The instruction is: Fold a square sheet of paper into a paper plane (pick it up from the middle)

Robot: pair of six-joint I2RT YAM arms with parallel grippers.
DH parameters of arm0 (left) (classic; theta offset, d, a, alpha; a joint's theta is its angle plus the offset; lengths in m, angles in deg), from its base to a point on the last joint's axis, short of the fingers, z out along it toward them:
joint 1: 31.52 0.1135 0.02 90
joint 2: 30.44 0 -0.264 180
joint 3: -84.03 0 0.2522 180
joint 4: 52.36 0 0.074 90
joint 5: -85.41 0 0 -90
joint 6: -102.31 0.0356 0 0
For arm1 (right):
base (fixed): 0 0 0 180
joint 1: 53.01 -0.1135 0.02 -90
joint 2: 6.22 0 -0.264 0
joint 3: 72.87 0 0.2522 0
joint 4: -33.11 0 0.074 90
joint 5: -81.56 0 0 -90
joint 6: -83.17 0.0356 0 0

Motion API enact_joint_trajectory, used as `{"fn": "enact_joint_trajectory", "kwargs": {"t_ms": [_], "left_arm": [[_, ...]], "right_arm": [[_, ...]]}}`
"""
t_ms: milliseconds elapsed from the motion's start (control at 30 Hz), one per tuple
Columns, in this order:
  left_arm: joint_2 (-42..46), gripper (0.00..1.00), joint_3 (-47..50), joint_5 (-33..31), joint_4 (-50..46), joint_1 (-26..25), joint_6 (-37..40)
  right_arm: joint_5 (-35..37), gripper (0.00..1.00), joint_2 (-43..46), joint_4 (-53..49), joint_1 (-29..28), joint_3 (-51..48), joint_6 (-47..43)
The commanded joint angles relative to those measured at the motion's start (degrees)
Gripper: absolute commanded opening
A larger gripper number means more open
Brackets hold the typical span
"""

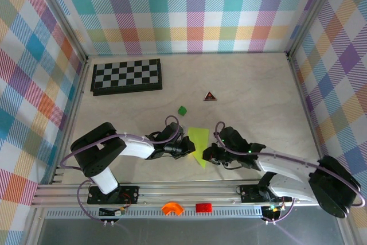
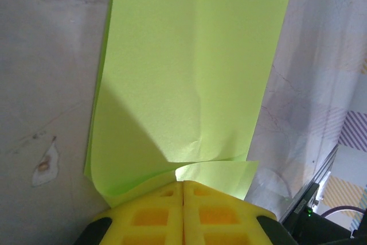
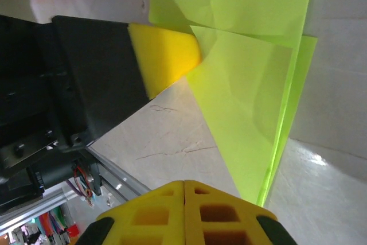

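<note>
The paper plane (image 1: 198, 145) lies on the counter (image 1: 258, 96) close to its near edge, between the two arms, with its broad end far and its point toward the near rail. The left end effector (image 1: 187, 148) sits at the plane's left edge with its yellow fingers (image 2: 155, 216) pressed fully together. Their tips meet the paper's margin, and I cannot tell whether a layer is pinched there or merely pushed. The right end effector (image 1: 210, 155) is just right of the point, likewise closed and gripping nothing.

As I judge it, the main risks come from the paper itself. The folded layers do not lie quite flush, and a small flap lifts by the left fingertips. A sideways nudge from those fingers could slide the sheet, spring a fold open or crumple that flap. The closed right fingers could snag the thin point and bend it. With both arms this near each other, they could also collide.
</note>
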Motion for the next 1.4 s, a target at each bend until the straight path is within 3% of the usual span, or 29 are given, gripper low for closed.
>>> {"fn": "enact_joint_trajectory", "kwargs": {"t_ms": [0, 267, 733, 967, 1100, 1367], "left_arm": [[-1.1, 0.08, 2.0, -4.0, -6.7, -0.4, -0.7], [0.6, 0.08, 1.2, -4.2, -8.1, -0.4, 0.5], [5.1, 0.09, -2.5, -2.7, -10.1, -1.2, 6.3], [1.9, 0.08, -3.9, -2.2, -10.3, -1.2, 8.2], [2.7, 0.07, -2.7, -5.6, -13.8, 2.1, 7.5], [2.0, 0.06, 0.5, -4.2, -14.0, 8.6, 8.2]], "right_arm": [[-3.5, 0.08, -5.2, 4.5, 0.3, 4.4, -2.1], [-3.4, 0.07, -15.6, 8.4, 3.3, 2.7, -1.5], [-1.8, 0.05, -15.1, 0.9, 4.1, -0.1, -5.8], [-1.7, 0.05, -14.9, -0.5, 5.2, -0.1, -6.9], [-1.8, 0.05, -15.0, -1.3, 5.5, -0.1, -7.9], [-2.5, 0.04, -15.6, -1.6, 6.3, -0.2, -9.5]]}}
